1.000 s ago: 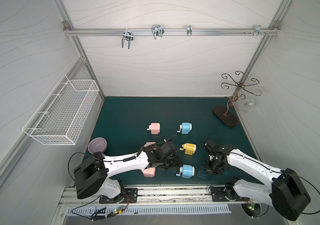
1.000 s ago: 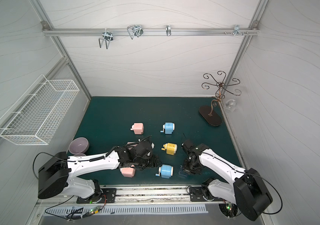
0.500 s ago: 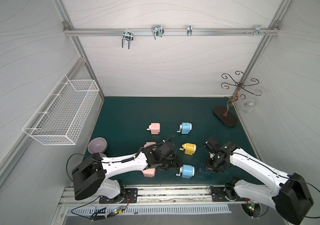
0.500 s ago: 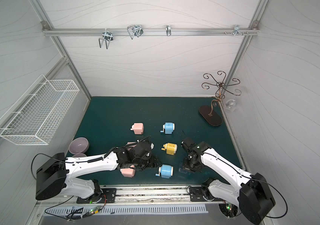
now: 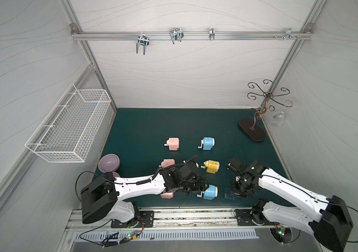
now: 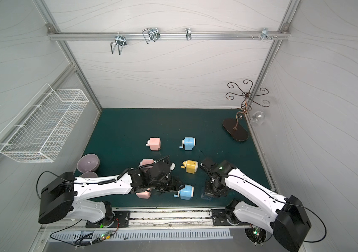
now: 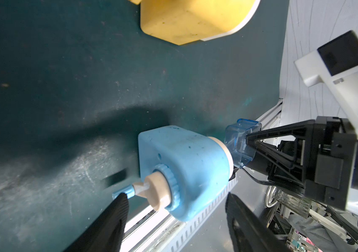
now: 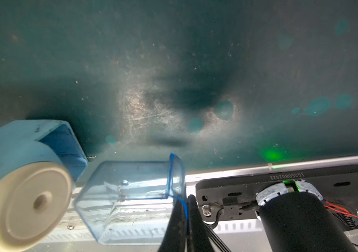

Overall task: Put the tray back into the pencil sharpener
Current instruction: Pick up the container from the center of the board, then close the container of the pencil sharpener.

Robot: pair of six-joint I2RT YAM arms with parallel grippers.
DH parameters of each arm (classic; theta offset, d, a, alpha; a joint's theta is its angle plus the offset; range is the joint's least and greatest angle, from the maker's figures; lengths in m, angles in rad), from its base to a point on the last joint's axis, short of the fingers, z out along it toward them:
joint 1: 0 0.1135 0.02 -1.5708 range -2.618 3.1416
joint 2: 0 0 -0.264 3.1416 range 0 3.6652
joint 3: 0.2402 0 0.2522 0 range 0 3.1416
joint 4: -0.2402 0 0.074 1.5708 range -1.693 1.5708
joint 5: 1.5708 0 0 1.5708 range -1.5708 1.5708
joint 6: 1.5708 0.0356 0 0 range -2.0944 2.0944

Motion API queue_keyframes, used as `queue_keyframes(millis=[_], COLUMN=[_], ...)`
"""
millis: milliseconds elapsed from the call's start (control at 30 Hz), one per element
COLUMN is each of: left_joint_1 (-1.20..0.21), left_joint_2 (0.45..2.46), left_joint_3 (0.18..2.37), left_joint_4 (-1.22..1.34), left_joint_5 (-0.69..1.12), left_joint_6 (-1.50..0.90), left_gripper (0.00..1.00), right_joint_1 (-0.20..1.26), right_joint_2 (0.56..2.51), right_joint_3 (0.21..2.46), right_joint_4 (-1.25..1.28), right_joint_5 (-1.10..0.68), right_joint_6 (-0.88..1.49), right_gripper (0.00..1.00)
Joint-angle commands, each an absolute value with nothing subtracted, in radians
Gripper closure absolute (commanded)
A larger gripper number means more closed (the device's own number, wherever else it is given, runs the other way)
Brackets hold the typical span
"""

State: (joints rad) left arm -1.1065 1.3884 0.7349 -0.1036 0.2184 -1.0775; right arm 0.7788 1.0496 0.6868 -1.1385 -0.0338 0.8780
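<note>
R tool [image 8: 185,205] clamped on clear blue tray [image 8: 130,192] rim; tray not in blue pencil sharpener [image 7: 182,165] yet.
Tray sits just beside sharpener's white end, near table [image 7: 64,87] front edge; sharpener slot open. L tool [image 7: 176,197] jaws apart, either side of crank end, no grip.

Robot lab test cell, not a home. White panel walls [image 5: 173,76] sat on an aluminium extrusion frame [image 5: 239,36]. Left arm [image 5: 138,187] and right arm [image 5: 293,192] were bolted to a front rail [image 5: 184,218]. A green mat [image 5: 152,126] was the work surface, with loose wiring [image 5: 108,236] exposed below.
</note>
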Motion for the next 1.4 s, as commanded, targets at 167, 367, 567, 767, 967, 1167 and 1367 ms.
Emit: queue_keyframes(millis=[167, 367, 567, 767, 967, 1167, 1367], left_joint_1=[-1.124, -1.135, -1.138, -1.138, -1.138, -1.138, -1.139], left_joint_2=[1.444, 1.465, 1.477, 1.466, 1.463, 1.463, 1.457], left_joint_3=[0.750, 0.755, 0.759, 0.752, 0.746, 0.749, 0.742], left_joint_4=[-0.031, -0.012, -0.019, -0.032, -0.034, -0.036, -0.037], left_joint_5=[0.221, 0.231, 0.234, 0.227, 0.228, 0.231, 0.229], left_joint_6=[-1.094, -1.097, -1.098, -1.097, -1.097, -1.098, -1.099], left_gripper=[0.26, 0.31, 0.36, 0.36, 0.36, 0.36, 0.36], right_joint_1=[0.807, 0.816, 0.861, 0.900, 0.918, 0.931, 0.950], right_joint_2=[1.080, 1.116, 1.231, 1.283, 1.321, 1.352, 1.381], right_joint_3=[0.688, 0.679, 0.723, 0.758, 0.777, 0.785, 0.788], right_joint_4=[-1.167, -1.141, -1.137, -1.115, -1.102, -1.086, -1.060], right_joint_5=[-0.031, -0.050, -0.039, -0.037, -0.031, -0.029, -0.019], right_joint_6=[0.926, 0.925, 0.912, 0.938, 0.957, 0.972, 0.991], right_gripper=[1.00, 1.00, 1.00, 1.00, 1.00, 1.00, 1.00])
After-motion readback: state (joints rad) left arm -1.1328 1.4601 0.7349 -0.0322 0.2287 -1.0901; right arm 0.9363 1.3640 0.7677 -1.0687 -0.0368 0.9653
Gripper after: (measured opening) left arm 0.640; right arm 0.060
